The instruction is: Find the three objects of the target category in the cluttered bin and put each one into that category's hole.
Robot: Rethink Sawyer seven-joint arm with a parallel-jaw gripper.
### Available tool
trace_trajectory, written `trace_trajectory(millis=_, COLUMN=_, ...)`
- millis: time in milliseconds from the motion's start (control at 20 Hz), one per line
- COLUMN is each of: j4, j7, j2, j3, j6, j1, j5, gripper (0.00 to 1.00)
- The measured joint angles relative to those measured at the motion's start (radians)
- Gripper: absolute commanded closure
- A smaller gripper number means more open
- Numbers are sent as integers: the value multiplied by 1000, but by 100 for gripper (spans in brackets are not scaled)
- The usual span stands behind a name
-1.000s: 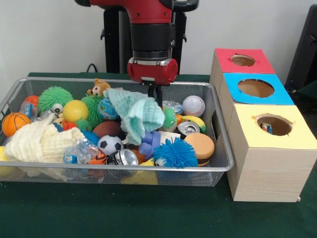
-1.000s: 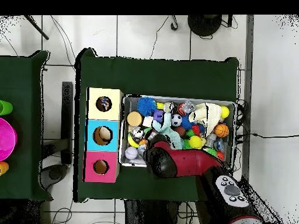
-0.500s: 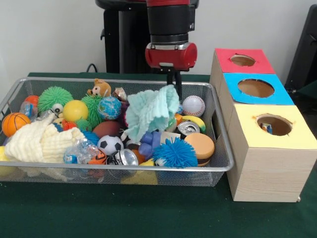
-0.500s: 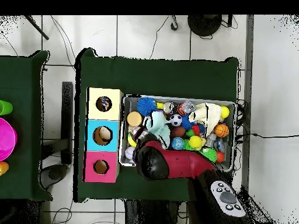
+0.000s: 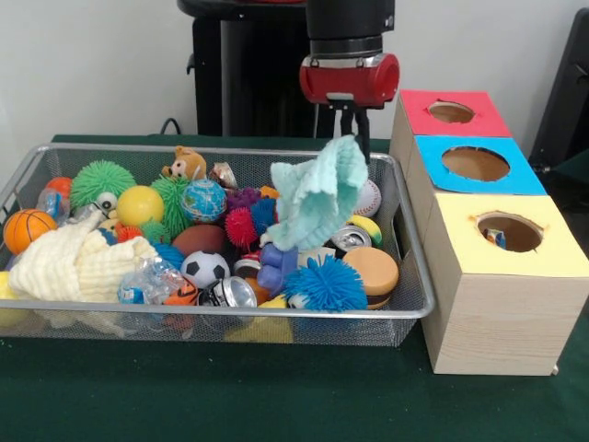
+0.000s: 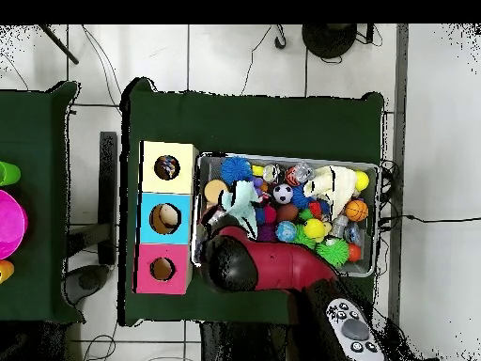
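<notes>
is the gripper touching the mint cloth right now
Touching. The front view shows the gripper pinching the top corner of the mint cloth, which hangs from it with its lower end trailing over the toys in the wire bin.

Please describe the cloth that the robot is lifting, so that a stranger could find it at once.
Look at the wire bin full of toys, at its end nearest the three coloured boxes. There the gripper holds up a pale green cloth. Unlike the cream cloth lying at the other end, it hangs in the air.

Bin [image 5: 414,304] packed full; 3 box holes [image 5: 475,163] open from above.
</notes>
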Motion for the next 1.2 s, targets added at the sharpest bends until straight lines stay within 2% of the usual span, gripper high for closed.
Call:
trace_trajectory(millis=400, j4=13, j7=0, j2=-40, j3=16, j6=22, j1=11, j5=39, gripper=100)
trace_trajectory(millis=900, j4=17, j7=0, j2=-38, j3=22, j6=22, j1=14, j5=44, gripper=100)
trace_trajectory(millis=950, j4=17, j7=0, j2=-37, j3=22, j6=22, j1=16, j5=44, gripper=0)
trace_trajectory(millis=1200, j4=18, j7=0, j2=-36, j3=17, j6=22, j1=27, j5=44, gripper=0)
